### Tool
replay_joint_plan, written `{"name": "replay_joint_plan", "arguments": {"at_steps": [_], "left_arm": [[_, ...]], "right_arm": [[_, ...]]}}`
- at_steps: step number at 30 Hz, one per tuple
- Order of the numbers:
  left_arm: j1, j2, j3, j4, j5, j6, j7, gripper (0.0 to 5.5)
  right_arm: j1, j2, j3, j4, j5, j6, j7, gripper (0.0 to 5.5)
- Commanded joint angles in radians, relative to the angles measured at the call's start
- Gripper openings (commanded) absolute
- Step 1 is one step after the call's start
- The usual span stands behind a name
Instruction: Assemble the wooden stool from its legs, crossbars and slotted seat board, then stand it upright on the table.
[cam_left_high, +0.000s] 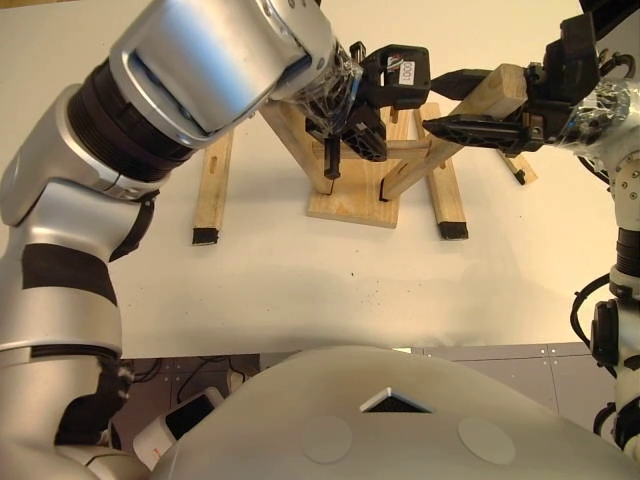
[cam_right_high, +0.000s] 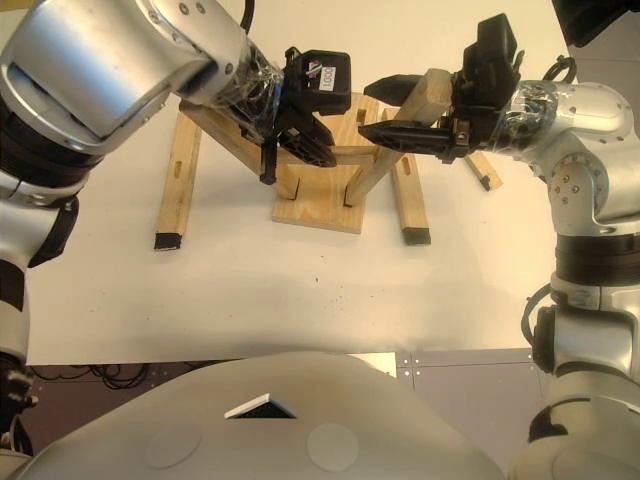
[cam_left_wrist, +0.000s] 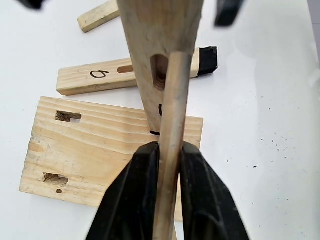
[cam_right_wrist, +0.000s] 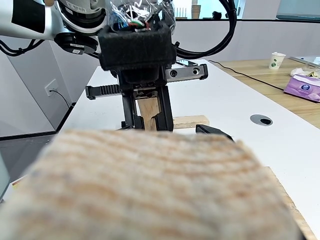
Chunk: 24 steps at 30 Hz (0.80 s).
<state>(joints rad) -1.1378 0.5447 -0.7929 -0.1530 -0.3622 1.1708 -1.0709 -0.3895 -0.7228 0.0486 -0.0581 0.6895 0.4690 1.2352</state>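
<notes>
My left claw (cam_left_wrist: 170, 150) is pinched narrow on a thin crossbar (cam_left_wrist: 172, 100). The far end of the crossbar is beside the hole (cam_left_wrist: 160, 70) in the leg (cam_left_wrist: 150, 30) just ahead of the fingertips. My right claw (cam_left_high: 450, 100) is clamped on the top of a 2nd leg (cam_left_high: 415, 165), which slants down from it into the seat board (cam_left_high: 350, 208). The seat board lies flat on the bench (cam_left_high: 300, 290), below and between both claws. 1 loose leg (cam_left_high: 212, 190) lies outboard of the left claw, and another (cam_left_high: 447, 205) lies beneath the right claw.

I judge the crossbar is not fully home. If the right claw presses its leg inward while the crossbar is off line with the hole, the crossbar could jam or lever a leg out of its slot. Nothing pins the seat board, so a sideways push could skid the whole stack.

The left wrist view gives me the hole, the crossbar's end and 2 open slots (cam_left_wrist: 67, 116) in the seat board. The head views give me the lean of both legs and the right claw's hold. The right wrist view looks over its leg's end toward the left claw facing it.
</notes>
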Motion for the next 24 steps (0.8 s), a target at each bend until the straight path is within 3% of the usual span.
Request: {"name": "replay_joint_plan", "arguments": {"at_steps": [1, 8, 16, 21, 24], "left_arm": [[0.097, 0.033, -0.135, 0.096, 0.064, 0.024, 0.005, 0.45], [0.096, -0.06, -0.168, 0.291, 0.128, -0.044, 0.021, 0.43], [0.137, -0.079, -0.187, 0.255, 0.126, -0.02, 0.007, 0.43], [0.172, -0.072, -0.247, 0.209, 0.141, -0.017, -0.002, 0.41], [0.18, -0.092, -0.208, 0.224, 0.141, -0.021, 0.001, 0.4]], "right_arm": [[0.046, -0.018, 0.027, 0.041, -0.036, 0.054, 0.02, 2.02], [0.081, -0.02, 0.02, -0.023, 0.004, 0.075, 0.051, 2.02], [0.103, -0.015, 0.036, -0.047, -0.043, 0.025, 0.062, 2.02], [0.057, 0.048, 0.046, -0.038, -0.056, 0.011, -0.016, 2.02], [0.047, 0.073, 0.07, -0.054, -0.062, 0.013, -0.054, 2.02]]}}
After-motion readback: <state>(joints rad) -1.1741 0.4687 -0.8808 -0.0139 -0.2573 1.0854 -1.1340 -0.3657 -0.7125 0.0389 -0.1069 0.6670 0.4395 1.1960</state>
